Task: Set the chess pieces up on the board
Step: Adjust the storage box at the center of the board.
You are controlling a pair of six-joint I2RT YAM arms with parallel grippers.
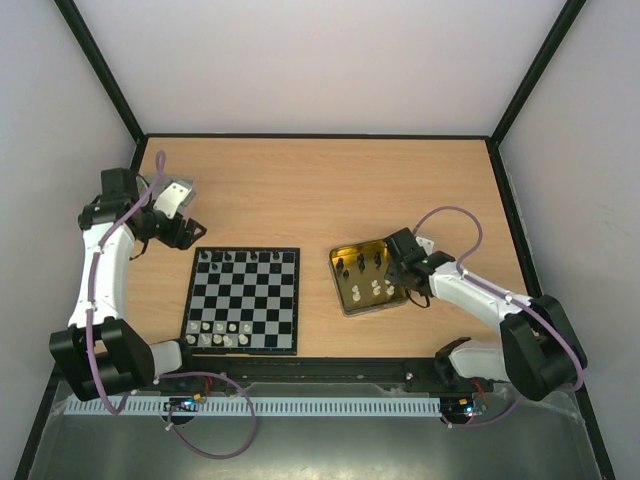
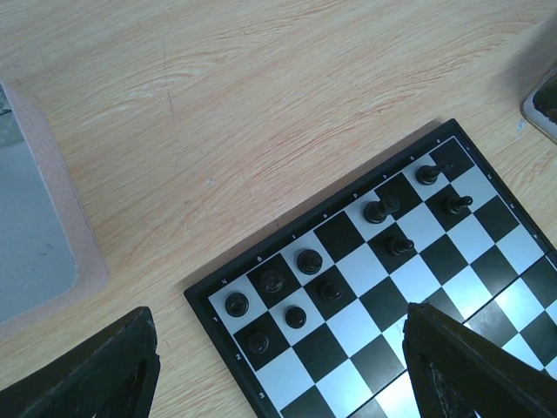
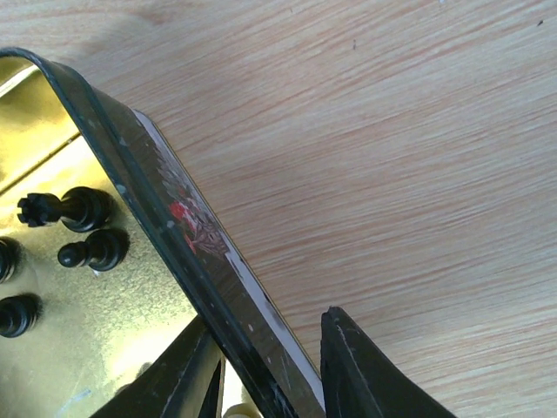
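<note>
Top external: board [image 1: 242, 300] sits left of centre by the counter's [image 1: 320, 190] near edge. Black pieces [image 1: 236, 258] stand on its far rows, white pieces [image 1: 220, 331] on its near rows. The tray [image 1: 350, 300] is just right of the board, not touching it, toward the right edge. It holds loose pieces [image 1: 376, 288], both black and white.

The left gripper [image 1: 178, 236] hangs beside the board's far-left corner. Left wrist view shows its fingers [image 2: 96, 374] spread wide with nothing between them.

The right gripper [image 1: 403, 262] is at the tray's right wall. In the right wrist view, one finger [image 3: 370, 374] is outside that wall and the other inside. Cannot tell if it is clamped.
</note>
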